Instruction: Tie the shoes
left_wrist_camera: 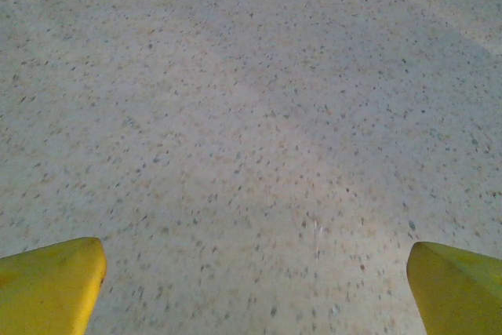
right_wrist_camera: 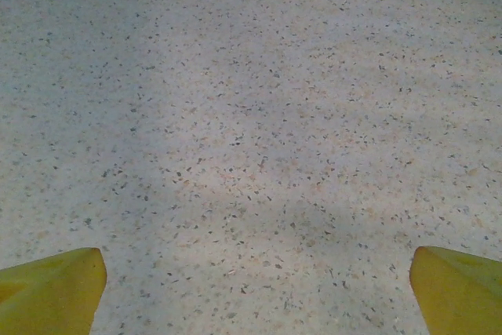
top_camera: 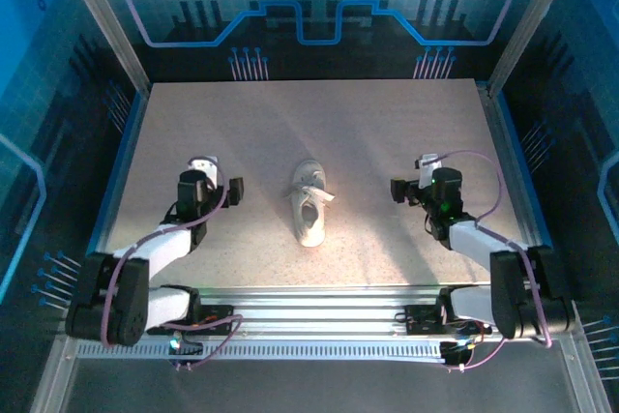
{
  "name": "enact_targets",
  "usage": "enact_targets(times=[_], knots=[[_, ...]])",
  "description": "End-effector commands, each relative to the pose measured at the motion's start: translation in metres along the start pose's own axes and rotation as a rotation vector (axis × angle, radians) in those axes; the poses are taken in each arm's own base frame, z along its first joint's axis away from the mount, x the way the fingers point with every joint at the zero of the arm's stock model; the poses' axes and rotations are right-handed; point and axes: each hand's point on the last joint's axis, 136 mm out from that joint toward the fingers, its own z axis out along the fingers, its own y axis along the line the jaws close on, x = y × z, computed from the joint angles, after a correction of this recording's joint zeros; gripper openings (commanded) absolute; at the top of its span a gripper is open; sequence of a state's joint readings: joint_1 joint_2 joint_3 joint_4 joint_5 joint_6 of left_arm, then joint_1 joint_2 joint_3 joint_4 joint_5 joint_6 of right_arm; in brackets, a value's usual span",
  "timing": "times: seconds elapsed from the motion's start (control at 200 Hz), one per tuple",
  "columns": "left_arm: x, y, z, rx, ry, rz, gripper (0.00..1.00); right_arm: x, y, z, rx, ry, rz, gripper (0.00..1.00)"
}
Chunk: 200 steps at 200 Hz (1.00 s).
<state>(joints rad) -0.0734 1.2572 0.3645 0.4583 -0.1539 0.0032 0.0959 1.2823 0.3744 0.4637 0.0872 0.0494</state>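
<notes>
A small white sneaker [top_camera: 310,206] lies in the middle of the speckled table [top_camera: 387,123], toe pointing away from the arm bases, its dark opening facing up. White laces are bunched over its middle, with a piece sticking out to the right. My left gripper [top_camera: 219,179] hovers to the shoe's left, well apart from it. My right gripper [top_camera: 414,177] mirrors it on the shoe's right side. In the left wrist view the gripper [left_wrist_camera: 255,288] is open, its yellow fingertips [left_wrist_camera: 51,284] spread over bare tabletop. The right gripper [right_wrist_camera: 257,288] is open the same way, yellow fingertips [right_wrist_camera: 459,288] wide apart.
Metal frame posts [top_camera: 102,16] and blue patterned walls [top_camera: 309,7] enclose the table on three sides. An aluminium rail [top_camera: 309,316] carrying the arm bases runs along the near edge. Open tabletop lies beyond the shoe.
</notes>
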Motion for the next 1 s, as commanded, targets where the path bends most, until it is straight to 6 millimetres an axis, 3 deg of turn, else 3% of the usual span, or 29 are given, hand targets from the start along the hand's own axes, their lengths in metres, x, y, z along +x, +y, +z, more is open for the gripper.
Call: enact_targets(times=[0.0,0.095,0.24,0.395,0.475,0.996], knots=[[-0.039,-0.006,0.003,0.043,-0.196,0.021,0.99,-0.047,-0.004,-0.002,0.003,-0.232,-0.038,1.0],[-0.045,-0.001,0.009,0.034,-0.259,0.007,0.99,-0.049,-0.001,0.0,-0.011,-0.283,-0.084,1.0],[-0.03,-0.005,0.022,0.065,-0.25,0.019,0.99,-0.034,-0.004,0.009,-0.009,-0.349,-0.075,1.0],[-0.028,-0.001,0.033,0.046,-0.213,0.012,0.99,-0.032,-0.023,0.029,0.084,-0.207,-0.012,1.0],[-0.028,0.004,0.038,0.055,-0.176,-0.025,0.99,-0.033,-0.019,0.03,0.071,-0.211,-0.035,1.0],[-0.029,0.006,0.038,0.05,-0.181,-0.029,0.99,-0.033,-0.01,0.034,0.008,-0.185,-0.053,1.0]])
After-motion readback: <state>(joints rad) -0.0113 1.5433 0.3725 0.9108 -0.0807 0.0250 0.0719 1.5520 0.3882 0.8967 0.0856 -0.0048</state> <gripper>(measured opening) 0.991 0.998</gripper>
